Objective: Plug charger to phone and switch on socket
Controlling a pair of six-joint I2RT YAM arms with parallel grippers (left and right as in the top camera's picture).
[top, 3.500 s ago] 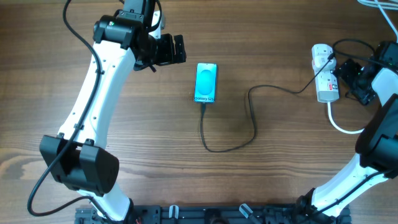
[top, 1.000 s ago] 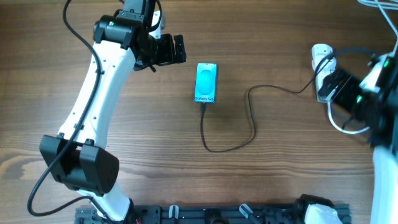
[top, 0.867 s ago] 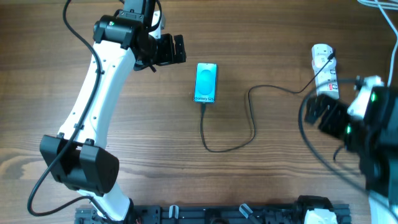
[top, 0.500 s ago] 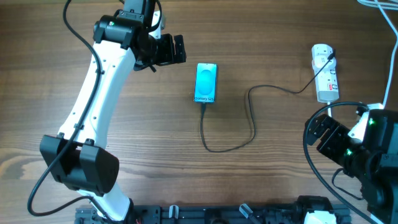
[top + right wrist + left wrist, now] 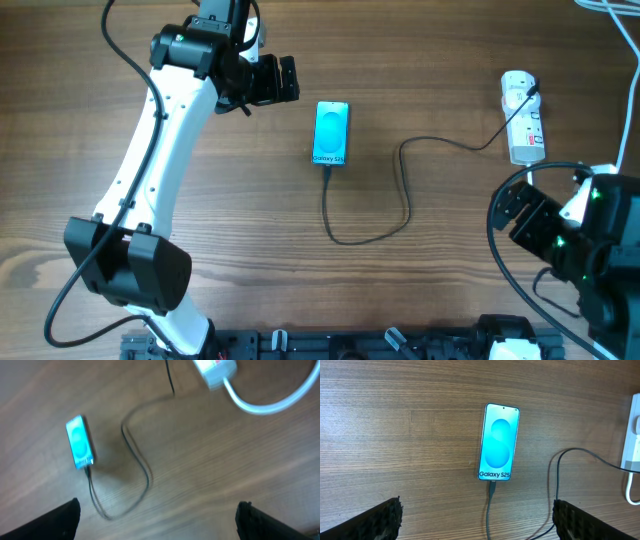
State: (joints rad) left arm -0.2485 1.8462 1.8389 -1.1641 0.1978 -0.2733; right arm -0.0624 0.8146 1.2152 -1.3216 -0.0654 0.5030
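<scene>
The phone [image 5: 331, 132] lies face up on the table centre, turquoise screen lit; it also shows in the left wrist view [image 5: 498, 442] and the right wrist view [image 5: 80, 442]. The thin black charger cable [image 5: 404, 195] runs from the phone's bottom edge, where its plug [image 5: 492, 486] sits, in a loop to the white socket strip [image 5: 523, 118] at the far right. My left gripper [image 5: 284, 79] is open and empty, left of and behind the phone. My right gripper [image 5: 515, 217] is open and empty, near the front right, well short of the socket.
A thick white cord [image 5: 272, 399] leaves the socket's near end and curves right. More white cords [image 5: 615, 20] hang at the far right corner. The arm bases sit along the table's front edge [image 5: 340, 345].
My right arm has drawn back from the socket strip toward the front right of the table. The left arm, phone and cable have not moved.
</scene>
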